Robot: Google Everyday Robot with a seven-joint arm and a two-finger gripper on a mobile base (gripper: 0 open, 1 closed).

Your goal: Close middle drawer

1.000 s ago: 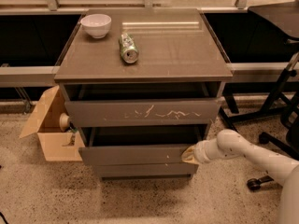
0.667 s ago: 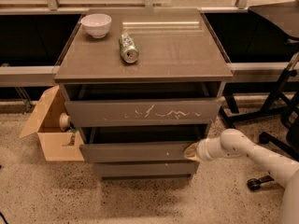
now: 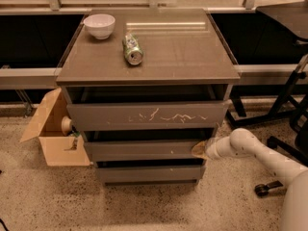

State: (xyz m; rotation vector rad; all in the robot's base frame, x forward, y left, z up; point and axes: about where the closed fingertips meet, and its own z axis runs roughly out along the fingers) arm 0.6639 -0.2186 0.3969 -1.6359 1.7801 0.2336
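The middle drawer [image 3: 144,150] is a wide grey-brown front with a tiny white speck right of centre. It stands only slightly proud of the cabinet, under the top drawer [image 3: 147,115] with white scratch marks, which sticks out further. The plain bottom drawer front [image 3: 147,173] sits below it. My gripper [image 3: 199,149] is at the end of the white arm [image 3: 255,150] coming from the lower right. It presses against the right end of the middle drawer's front.
A white bowl [image 3: 99,25] and a lying can [image 3: 133,49] are on the cabinet top [image 3: 183,52]. An open cardboard box [image 3: 50,131] stands on the floor at the left. An office chair base [image 3: 279,129] is at the right.
The middle drawer has slid further into the cabinet, and my gripper has followed it inward. The view of the cabinet is unchanged.
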